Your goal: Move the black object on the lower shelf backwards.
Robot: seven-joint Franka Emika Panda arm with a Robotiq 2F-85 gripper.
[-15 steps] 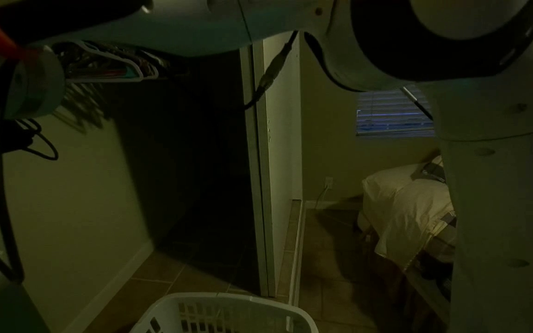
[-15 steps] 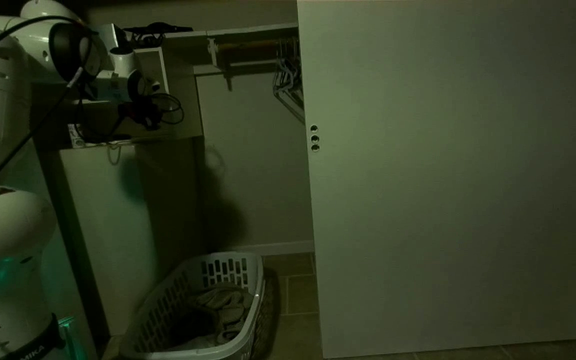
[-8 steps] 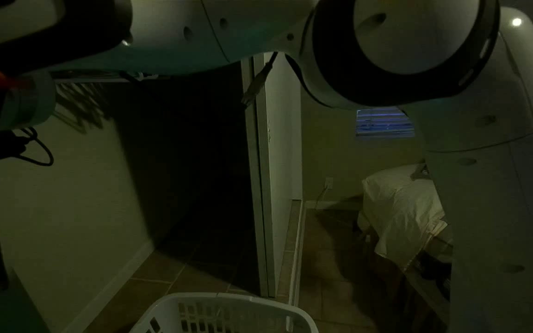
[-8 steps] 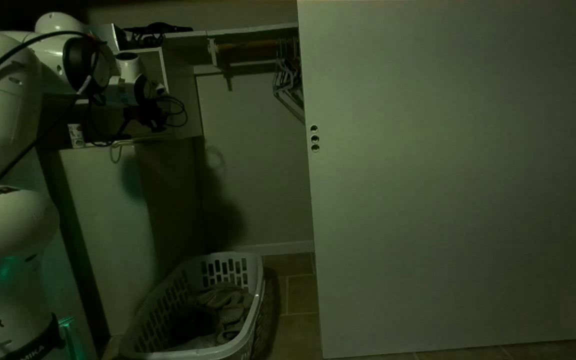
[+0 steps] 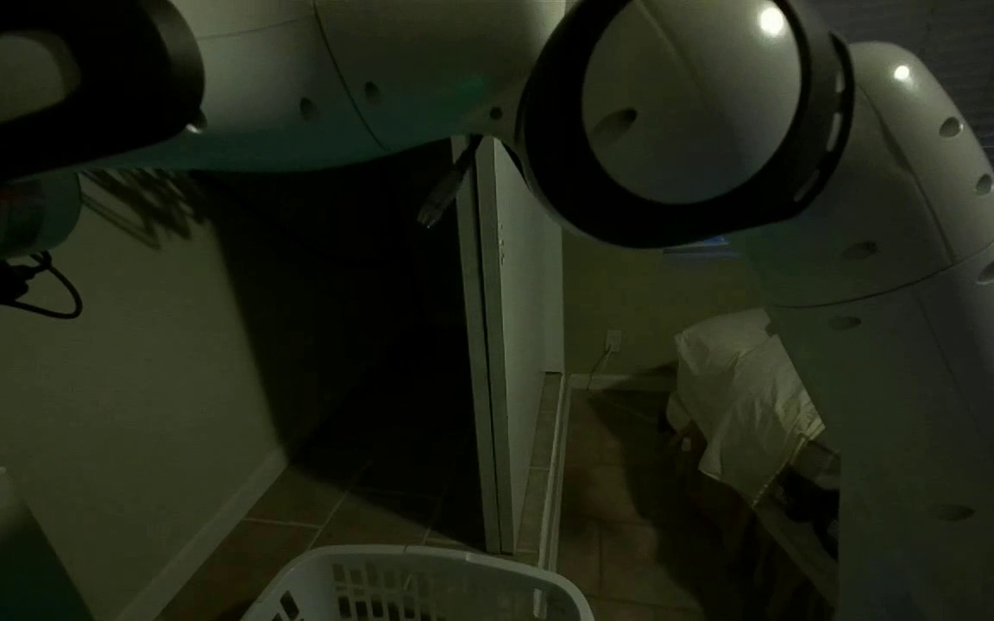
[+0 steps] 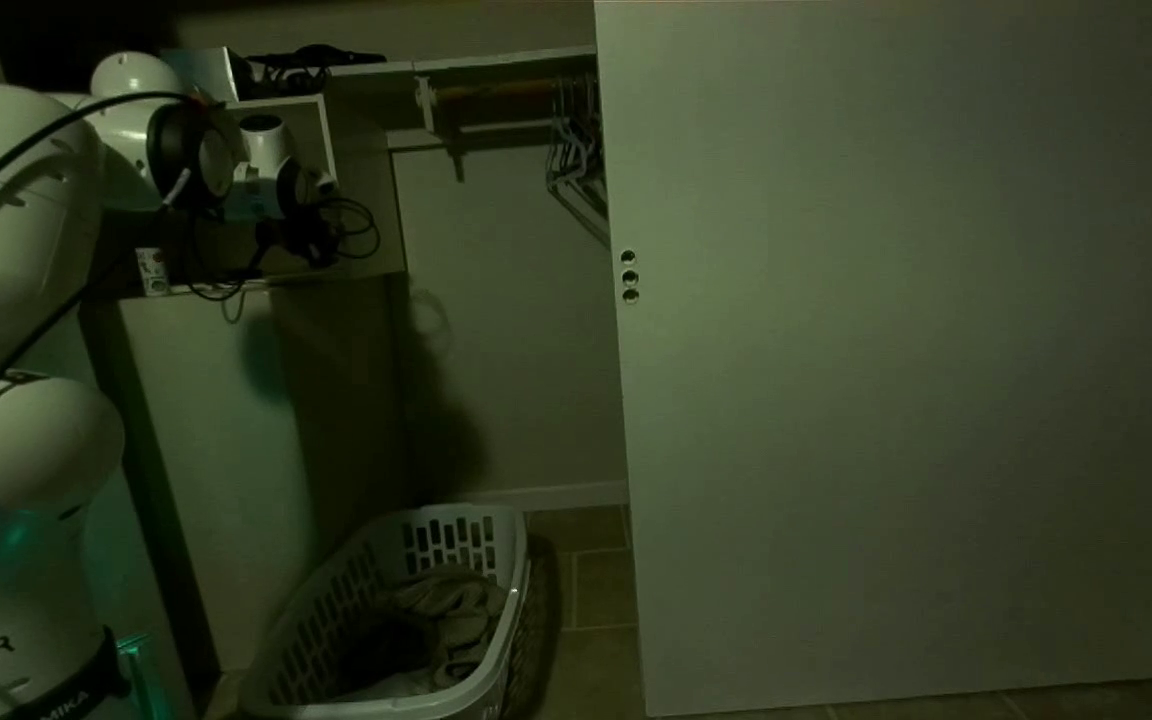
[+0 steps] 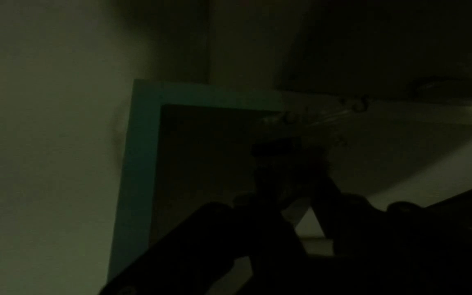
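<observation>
Facing one shelf unit (image 6: 366,172) hangs one end effector (image 7: 291,177).

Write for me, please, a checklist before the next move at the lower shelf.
1. Wrist view bright enough: not ok, very dark.
2. Black object identified on the lower shelf: cannot tell, too dark.
3. Jaws open: cannot tell, only dark shapes.
4. Patterned white item standing on the shelf: ok.
5. Cable loops tucked away: not ok, they stick out loosely.
6. Sliding door not covering this shelf: ok.
</observation>
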